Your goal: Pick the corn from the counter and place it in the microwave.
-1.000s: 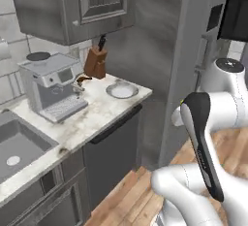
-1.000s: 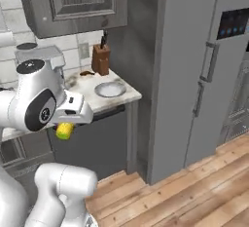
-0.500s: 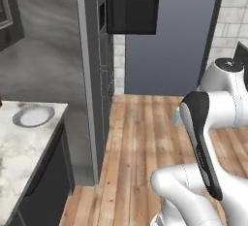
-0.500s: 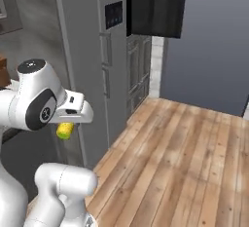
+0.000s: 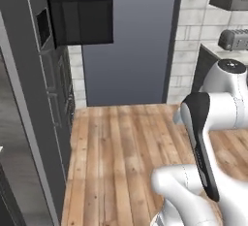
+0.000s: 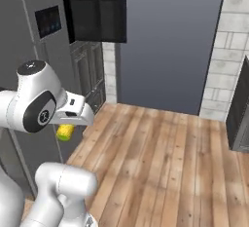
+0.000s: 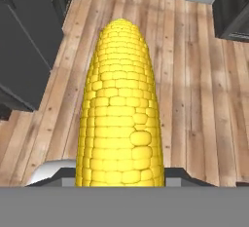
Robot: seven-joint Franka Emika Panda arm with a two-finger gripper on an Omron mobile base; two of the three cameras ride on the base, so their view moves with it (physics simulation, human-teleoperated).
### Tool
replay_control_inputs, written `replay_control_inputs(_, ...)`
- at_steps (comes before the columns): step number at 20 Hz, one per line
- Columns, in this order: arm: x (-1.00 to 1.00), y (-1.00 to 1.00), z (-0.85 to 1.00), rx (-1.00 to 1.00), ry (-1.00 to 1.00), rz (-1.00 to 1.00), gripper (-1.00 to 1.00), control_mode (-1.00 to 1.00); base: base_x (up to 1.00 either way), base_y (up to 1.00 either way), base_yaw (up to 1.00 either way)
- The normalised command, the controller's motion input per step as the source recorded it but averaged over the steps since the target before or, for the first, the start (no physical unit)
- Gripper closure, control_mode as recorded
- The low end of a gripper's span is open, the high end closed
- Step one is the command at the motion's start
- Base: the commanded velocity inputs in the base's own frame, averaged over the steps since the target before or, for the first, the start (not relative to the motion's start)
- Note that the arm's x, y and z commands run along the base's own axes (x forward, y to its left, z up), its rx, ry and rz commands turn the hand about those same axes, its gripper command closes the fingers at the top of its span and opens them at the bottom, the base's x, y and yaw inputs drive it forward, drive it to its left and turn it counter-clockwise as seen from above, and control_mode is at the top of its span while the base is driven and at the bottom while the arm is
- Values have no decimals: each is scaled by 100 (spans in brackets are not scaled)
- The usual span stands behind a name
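The tool is gripping the corn lengthwise for carrying toward the microwave, up ahead of it.

Robot arm: glossy white rounded shells; a long black curved band along one link; dark grey round caps on the joints; a boxy white hand with small dark slots.

Wood floor, brick wall w/ toaster nearby.

Corn base hidden at hand view's bottom
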Motion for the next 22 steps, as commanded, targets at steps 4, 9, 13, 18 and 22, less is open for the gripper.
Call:
replay_control_inputs(4, 0, 0, 0, 0, 0, 0, 100, 100, 100, -61, 3)
replay_control_inputs(9, 0, 0, 0, 0, 0, 0, 100, 100, 100, -76, 22)
replay_control_inputs(13, 0, 0, 0, 0, 0, 0, 100, 100, 100, -72, 22)
replay_control_inputs(18, 0, 0, 0, 0, 0, 0, 100, 100, 100, -72, 19)
replay_control_inputs(22, 0, 0, 0, 0, 0, 0, 100, 100, 100, -42, 23)
